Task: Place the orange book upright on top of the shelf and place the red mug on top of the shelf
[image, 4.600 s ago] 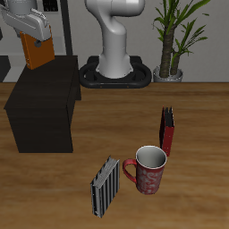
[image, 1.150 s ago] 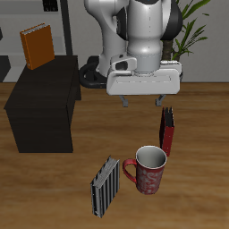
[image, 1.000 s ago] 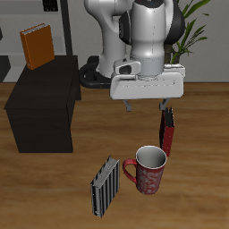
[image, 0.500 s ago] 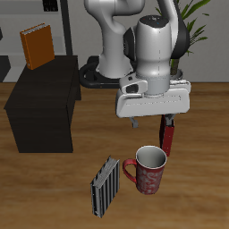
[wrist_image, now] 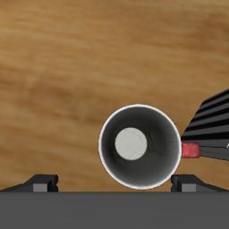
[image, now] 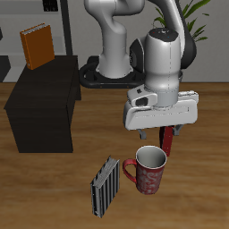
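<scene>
The orange book (image: pixel 38 46) stands upright on the back of the black shelf (image: pixel 40 107), with nothing holding it. Near the table's front, the red mug (image: pixel 148 170) stands upright with its handle toward the grey striped book. My gripper (image: pixel 157 134) hangs open just above the mug, its fingers spread wider than the rim. The wrist view looks straight down into the mug (wrist_image: pixel 136 146), whose grey-white inside is empty. Its red handle (wrist_image: pixel 190 150) sticks out sideways. Both fingertips (wrist_image: pixel 40 182) show apart at the edge of the wrist view, and my gripper (wrist_image: pixel 114 184) holds nothing.
A grey striped book (image: pixel 106 186) stands beside the mug, also visible as the striped book (wrist_image: pixel 211 123). A dark red-and-black book (image: pixel 168 143) stands just behind the mug, partly hidden by my hand. The robot base (image: pixel 112 67) and a potted plant (image: pixel 183 27) are at the back.
The orange book, held over the shelf earlier, now stands free on it. My arm has swung across and come down toward the table's front, ending right over the mug.
</scene>
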